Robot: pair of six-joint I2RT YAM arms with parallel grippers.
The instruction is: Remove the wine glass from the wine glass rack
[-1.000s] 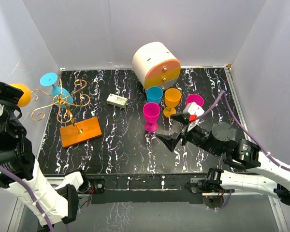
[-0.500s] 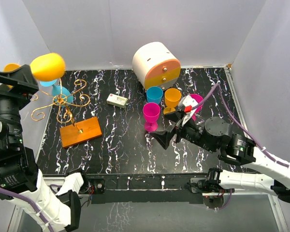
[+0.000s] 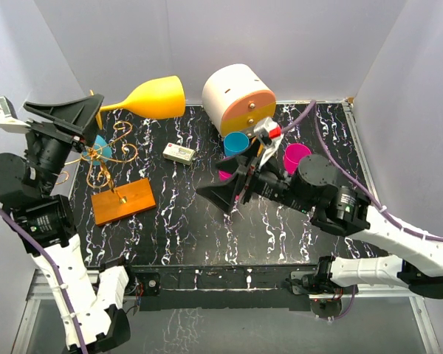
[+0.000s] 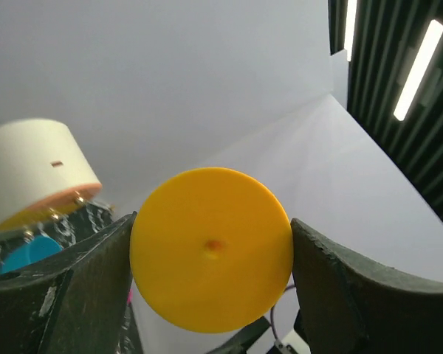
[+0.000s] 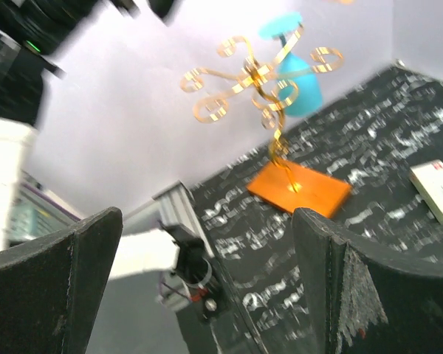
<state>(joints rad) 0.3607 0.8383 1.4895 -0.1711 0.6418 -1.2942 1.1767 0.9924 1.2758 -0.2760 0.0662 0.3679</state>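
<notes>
Top view: the left gripper (image 3: 88, 116) clamps the foot of the yellow wine glass (image 3: 153, 96). The glass is clear of the wine glass rack (image 3: 123, 200) and lies on its side in the air over the table's far left edge, its long axis running 9 to 3 o'clock with the bowl at 3. The right gripper (image 3: 220, 184), spread wide and empty, sits at 4 o'clock of the bowl, well apart. A second ago the glass hung at the far left beside the hooks, and the right gripper was nearer the right side.

Left wrist: the glass shows foot-on, its disc pinched between both fingers (image 4: 66, 287).

Right wrist: the rack stands at 12 o'clock between the parted fingers (image 5: 52, 295), with a blue wine glass (image 5: 299, 81) hanging on it.
</notes>
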